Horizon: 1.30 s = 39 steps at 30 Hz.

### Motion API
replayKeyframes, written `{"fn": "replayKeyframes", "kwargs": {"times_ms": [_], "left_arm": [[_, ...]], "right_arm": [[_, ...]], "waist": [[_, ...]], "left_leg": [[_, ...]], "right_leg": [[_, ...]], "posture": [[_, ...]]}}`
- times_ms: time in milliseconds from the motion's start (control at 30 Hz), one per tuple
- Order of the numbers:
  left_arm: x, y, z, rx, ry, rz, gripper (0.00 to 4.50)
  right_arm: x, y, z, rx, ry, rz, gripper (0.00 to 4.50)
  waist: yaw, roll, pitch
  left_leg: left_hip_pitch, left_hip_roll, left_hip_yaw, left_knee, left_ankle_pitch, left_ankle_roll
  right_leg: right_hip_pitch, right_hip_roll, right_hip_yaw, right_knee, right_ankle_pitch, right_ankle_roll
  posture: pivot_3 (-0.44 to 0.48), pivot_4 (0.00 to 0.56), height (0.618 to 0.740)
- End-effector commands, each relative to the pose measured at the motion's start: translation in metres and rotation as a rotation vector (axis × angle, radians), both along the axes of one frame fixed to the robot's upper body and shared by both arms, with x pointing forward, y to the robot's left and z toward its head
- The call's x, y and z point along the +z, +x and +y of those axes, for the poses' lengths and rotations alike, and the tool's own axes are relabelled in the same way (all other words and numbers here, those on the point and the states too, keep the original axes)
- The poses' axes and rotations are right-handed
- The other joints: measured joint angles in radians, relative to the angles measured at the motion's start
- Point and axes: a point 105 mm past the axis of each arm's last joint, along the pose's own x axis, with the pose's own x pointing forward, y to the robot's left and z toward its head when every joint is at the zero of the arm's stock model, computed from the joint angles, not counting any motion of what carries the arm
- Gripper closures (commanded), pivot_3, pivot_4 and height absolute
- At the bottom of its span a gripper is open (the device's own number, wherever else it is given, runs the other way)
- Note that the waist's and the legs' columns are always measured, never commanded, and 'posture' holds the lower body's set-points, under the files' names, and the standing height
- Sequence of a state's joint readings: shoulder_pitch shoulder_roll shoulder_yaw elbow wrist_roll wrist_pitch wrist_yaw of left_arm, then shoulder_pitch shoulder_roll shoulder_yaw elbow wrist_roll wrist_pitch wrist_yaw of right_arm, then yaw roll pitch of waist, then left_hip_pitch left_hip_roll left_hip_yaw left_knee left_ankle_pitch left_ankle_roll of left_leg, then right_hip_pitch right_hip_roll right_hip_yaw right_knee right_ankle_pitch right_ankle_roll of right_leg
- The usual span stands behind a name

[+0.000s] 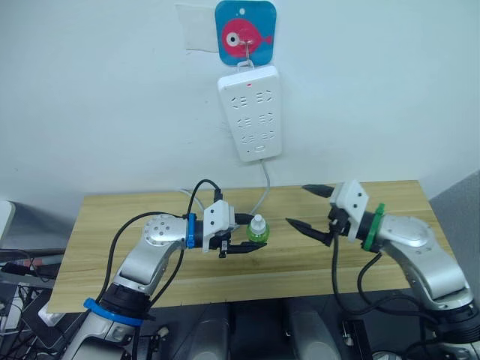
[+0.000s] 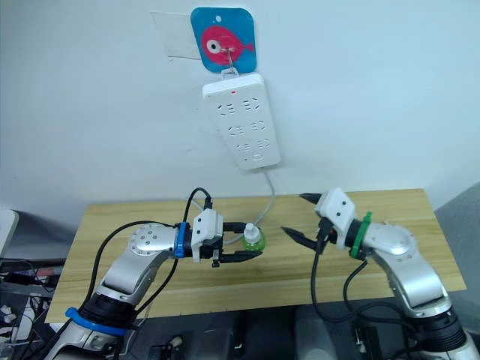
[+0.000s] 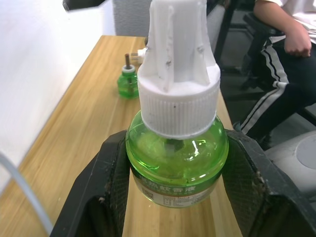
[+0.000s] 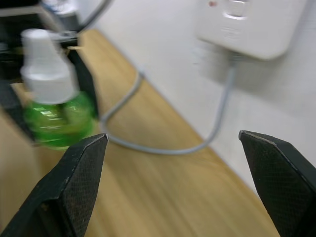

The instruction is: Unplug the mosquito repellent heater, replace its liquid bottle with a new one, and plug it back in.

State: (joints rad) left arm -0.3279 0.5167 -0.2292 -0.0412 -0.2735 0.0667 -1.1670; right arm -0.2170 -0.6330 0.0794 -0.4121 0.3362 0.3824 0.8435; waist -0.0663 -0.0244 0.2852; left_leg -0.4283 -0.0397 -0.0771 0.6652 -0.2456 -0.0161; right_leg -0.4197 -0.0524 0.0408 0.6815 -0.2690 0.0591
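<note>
The left tool (image 1: 244,246) is clamping a green bottle (image 1: 257,231) upright, cap upward, below the strip (image 1: 251,112); the right tool (image 1: 310,208) is gaping beside it.

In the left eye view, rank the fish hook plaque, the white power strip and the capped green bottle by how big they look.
1. Long white plastic multi-socket power strip, hanging on the wall.
2. Blue rounded-square plaque with a pink fish, clearly smaller.
3. Small green liquid bottle with a white cap, between the left gripper's jaws; smallest, though nearer the camera.
</note>
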Motion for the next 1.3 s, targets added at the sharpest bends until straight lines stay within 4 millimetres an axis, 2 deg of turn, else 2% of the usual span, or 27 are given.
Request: {"fn": "replayKeyframes", "kwargs": {"times_ms": [33,233,367,400,500,800,1000,1300], "left_arm": [[0.007,-0.002,-0.004,-0.021,-0.019,-0.026,2.23],[0.008,-0.001,-0.005,-0.024,-0.02,-0.032,2.23],[0.009,-0.002,-0.007,-0.034,-0.028,-0.028,2.23],[0.009,-0.003,-0.007,-0.036,-0.028,-0.028,2.23],[0.009,-0.003,-0.007,-0.038,-0.026,-0.028,2.23],[0.005,-0.007,-0.006,-0.044,-0.017,-0.009,2.23],[0.005,-0.006,-0.006,-0.041,-0.014,-0.007,2.23],[0.0,-0.009,-0.002,-0.04,-0.001,0.011,2.23]], "right_arm": [[0.012,-0.019,0.02,0.153,0.057,0.028,0.04],[0.029,-0.033,0.059,0.235,0.193,0.088,0.04],[0.023,-0.034,0.069,0.236,0.204,0.104,0.04],[0.023,-0.034,0.07,0.234,0.207,0.106,0.2],[0.022,-0.033,0.07,0.232,0.213,0.113,0.97],[0.016,-0.034,0.07,0.238,0.18,0.095,4.35],[0.017,-0.033,0.071,0.241,0.172,0.066,4.37],[0.06,-0.044,0.064,0.285,0.266,0.054,4.37]], "waist": [[-0.003,0.0,0.0],[-0.015,0.0,0.0],[-0.014,0.0,0.0],[-0.014,0.0,0.0],[-0.015,0.0,0.0],[-0.016,0.0,0.0],[-0.015,0.0,0.0],[-0.015,0.0,0.0]], "left_leg": [[0.0,0.0,0.0,0.0,0.0,0.0],[0.0,0.0,-0.001,0.0,0.0,0.0],[0.0,-0.001,-0.001,0.0,0.0,0.0],[0.0,-0.001,-0.001,0.0,0.0,0.0],[0.0,-0.001,-0.001,0.0,0.0,0.0],[0.0,-0.001,-0.001,0.0,0.0,0.0],[0.0,-0.001,-0.001,0.0,0.0,0.0],[0.0,-0.001,-0.001,0.0,0.0,0.0]], "right_leg": [[0.0,0.0,0.0,0.0,0.0,0.0],[0.0,0.0,-0.001,0.0,0.0,0.0],[0.0,-0.001,-0.001,0.0,0.0,0.0],[0.0,-0.001,0.0,0.0,0.0,0.0],[0.0,-0.001,0.0,0.0,0.0,0.0],[0.0,-0.001,0.0,0.0,0.0,0.0],[0.0,-0.001,0.0,0.0,0.0,0.0],[0.0,-0.001,0.0,0.0,0.0,0.0]], "posture": [[-0.106,0.275,0.74],[-0.101,0.281,0.74],[-0.095,0.281,0.74],[-0.095,0.282,0.74],[-0.095,0.282,0.74],[-0.088,0.289,0.74],[-0.085,0.289,0.74],[-0.085,0.277,0.74]]}}
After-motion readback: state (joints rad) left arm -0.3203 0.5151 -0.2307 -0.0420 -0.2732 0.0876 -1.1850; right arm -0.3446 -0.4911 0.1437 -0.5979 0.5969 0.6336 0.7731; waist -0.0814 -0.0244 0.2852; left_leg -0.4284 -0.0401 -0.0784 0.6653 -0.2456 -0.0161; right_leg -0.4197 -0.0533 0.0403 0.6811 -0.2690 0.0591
